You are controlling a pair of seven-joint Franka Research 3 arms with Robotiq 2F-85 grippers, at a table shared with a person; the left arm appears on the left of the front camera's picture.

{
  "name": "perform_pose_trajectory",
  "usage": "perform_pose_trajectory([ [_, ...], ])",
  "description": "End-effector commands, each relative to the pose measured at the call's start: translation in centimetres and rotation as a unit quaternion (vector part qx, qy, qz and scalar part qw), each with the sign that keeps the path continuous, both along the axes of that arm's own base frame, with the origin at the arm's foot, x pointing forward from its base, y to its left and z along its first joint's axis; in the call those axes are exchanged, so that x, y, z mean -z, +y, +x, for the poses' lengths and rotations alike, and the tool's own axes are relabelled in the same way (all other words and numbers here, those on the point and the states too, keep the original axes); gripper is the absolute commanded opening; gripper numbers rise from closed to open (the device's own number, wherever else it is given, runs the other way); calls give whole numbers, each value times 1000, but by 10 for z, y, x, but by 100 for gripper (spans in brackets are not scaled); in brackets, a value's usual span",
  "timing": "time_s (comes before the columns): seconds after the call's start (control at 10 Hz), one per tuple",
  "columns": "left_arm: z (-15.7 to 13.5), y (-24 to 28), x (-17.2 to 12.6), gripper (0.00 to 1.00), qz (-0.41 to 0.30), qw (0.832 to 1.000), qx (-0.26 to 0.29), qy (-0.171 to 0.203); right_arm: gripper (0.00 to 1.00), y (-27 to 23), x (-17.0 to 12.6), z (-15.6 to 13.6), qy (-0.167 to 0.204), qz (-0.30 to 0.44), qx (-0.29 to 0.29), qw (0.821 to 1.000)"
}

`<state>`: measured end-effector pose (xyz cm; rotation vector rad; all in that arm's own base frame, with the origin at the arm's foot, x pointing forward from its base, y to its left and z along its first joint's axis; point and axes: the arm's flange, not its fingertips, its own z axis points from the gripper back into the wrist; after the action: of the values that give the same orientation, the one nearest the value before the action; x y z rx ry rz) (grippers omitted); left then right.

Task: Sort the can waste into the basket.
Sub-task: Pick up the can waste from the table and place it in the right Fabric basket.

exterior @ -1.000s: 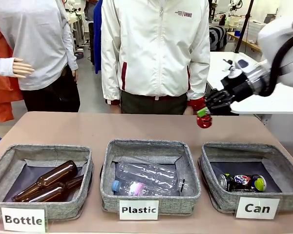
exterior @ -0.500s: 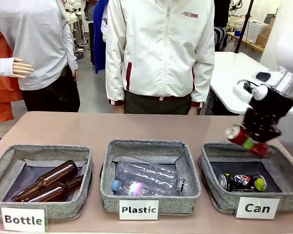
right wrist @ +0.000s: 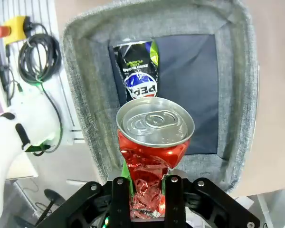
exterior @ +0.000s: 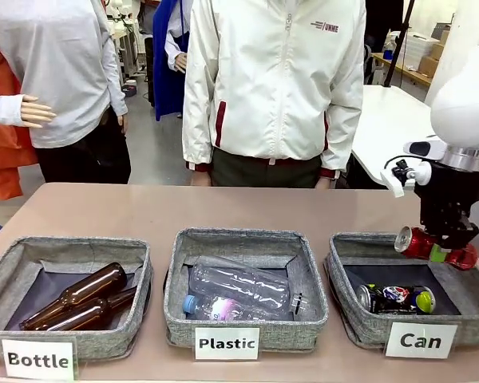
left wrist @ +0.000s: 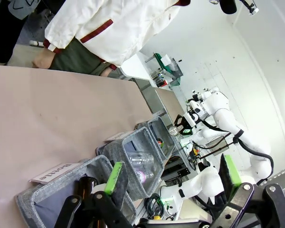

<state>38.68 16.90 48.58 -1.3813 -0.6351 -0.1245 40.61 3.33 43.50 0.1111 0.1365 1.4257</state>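
A long tan table [exterior: 144,209] spans the front view, with a person in a white jacket [exterior: 275,80] standing at its far edge, around twelve o'clock. Three square grey fabric baskets line the near edge. At seven o'clock sits the basket labelled "Bottle" [exterior: 8,259], holding two brown glass bottles [exterior: 80,299] lying side by side. At six o'clock is the basket labelled "Plastic" [exterior: 243,239], with clear plastic bottles [exterior: 239,291] inside. At four o'clock is the basket labelled "Can" [exterior: 351,247], with a dark can [exterior: 395,298] printed in blue, white and red lying on its dark lining.

The white right arm comes down from two o'clock, and the right gripper [exterior: 445,241] hangs just above the far right rim of the "Can" basket. Its jaws are clenched on a dented red can [exterior: 419,242] with a silver top, held on its side. In the right wrist view, the red can [right wrist: 152,156] sits pinched between the two fingers, silver top toward the camera, directly over the open basket [right wrist: 85,95], with the dark can [right wrist: 137,71] lying below at twelve o'clock.

In the left wrist view, the left gripper [left wrist: 173,183] has its green-padded fingers [left wrist: 115,176] spread wide, released and gripping nothing, at six o'clock above the row of baskets.
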Motion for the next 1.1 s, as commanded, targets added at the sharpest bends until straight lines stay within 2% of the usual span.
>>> perform_pose_trajectory([
  [0.0, -3, -2, -2, 100, 3, 1000, -1, 5, 0, 2, -8, 11, 12, -11, 3, 1000],
  [0.1, -3, -2, -2, 100, 3, 1000, -1, 5, 83, 2, -5, 13, 12, -15, 0, 1000],
  [0.2, -3, -2, -2, 100, 3, 1000, -1, 5, 82, 2, -4, 15, 12, -15, 0, 1000],
  [0.3, -3, -2, -2, 100, 3, 1000, -1, 5, 100, 1, -4, 15, 11, -12, 2, 1000],
  [0.7, -3, -2, -2, 100, 3, 1000, -1, 5, 100, -5, 0, 16, 5, 21, 33, 999],
  [0.9, -3, -2, -2, 100, 3, 1000, -1, 5, 100, -10, -10, 17, -17, 138, 89, 986],
  [1.0, -3, -2, -2, 100, 3, 1000, -1, 5, 100, -13, -20, 12, -15, 260, 105, 960],
])
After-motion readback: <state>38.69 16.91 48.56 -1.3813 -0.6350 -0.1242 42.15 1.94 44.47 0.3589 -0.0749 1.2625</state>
